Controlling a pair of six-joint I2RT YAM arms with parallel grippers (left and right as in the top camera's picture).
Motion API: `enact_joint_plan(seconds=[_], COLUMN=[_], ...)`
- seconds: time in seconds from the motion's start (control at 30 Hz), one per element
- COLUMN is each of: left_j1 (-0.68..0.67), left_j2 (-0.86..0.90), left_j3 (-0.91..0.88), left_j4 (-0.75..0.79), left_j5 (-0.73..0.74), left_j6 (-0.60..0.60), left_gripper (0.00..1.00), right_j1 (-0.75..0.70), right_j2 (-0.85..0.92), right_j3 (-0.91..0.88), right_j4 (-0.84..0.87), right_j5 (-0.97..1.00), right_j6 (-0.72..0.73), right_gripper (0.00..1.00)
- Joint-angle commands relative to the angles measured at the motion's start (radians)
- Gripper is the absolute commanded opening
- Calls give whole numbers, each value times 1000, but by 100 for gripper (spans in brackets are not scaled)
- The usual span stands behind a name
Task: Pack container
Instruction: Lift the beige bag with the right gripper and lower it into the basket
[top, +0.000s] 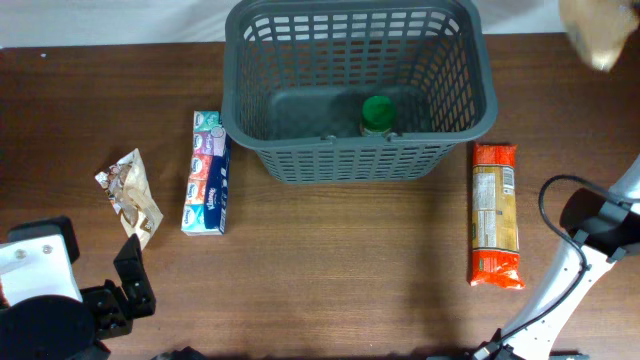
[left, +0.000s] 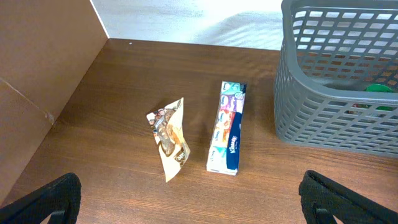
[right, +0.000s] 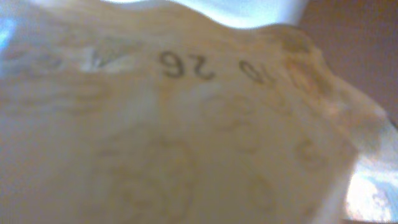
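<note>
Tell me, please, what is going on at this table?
Two robot arms are packing the grey basket, which so far holds one green-capped jar. The right arm has its jaws shut, apparently on a tan bag lifted high above the table. The left arm waits, jaws wide open. A tissue pack, a crumpled wrapper and an orange packet lie outside the basket.

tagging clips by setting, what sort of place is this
Likely a robot lab bench staged for grocery packing: a plain wooden table, a grey shopping basket, loose groceries such as a tissue pack and an orange packet, beside two robot arms.
</note>
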Motion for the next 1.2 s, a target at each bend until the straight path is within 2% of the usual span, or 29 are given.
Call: enact_joint_plan(seconds=[0.0,0.17,0.3,0.4,0.5,0.63,0.67,0.9,1.17], left_j1=[6,6,6,6,6,6,6,6,6], left_j2=[1,1,1,1,1,1,1,1,1], left_j3=[-3,-3,-3,-3,-3,-3,-3,-3,-3], left_j4=[0,0,0,0,0,0,0,0,0], left_j5=[4,4,3,4,4,4,3,3,4], left_j6=[13,13,13,13,13,13,13,13,13], left_gripper=[99,99,100,100,99,100,100,100,100], right_j1=[76,217,376,507,629,749,778,818,761], right_j2=[-97,-158,-164,-163,-159,-156,-156,-154,-153], right_j3=[42,42,40,24,5,-44,-74,-285,-568], right_j4=[74,183,162,83,-45,-162,-177,-179,-90], right_j5=[-209,-275,-285,-236,-55,236,315,549,599], right_j6=[-22,-122,-308,-507,-686,-793,-803,-803,-803], right_gripper=[4,4,4,4,4,4,4,4,4])
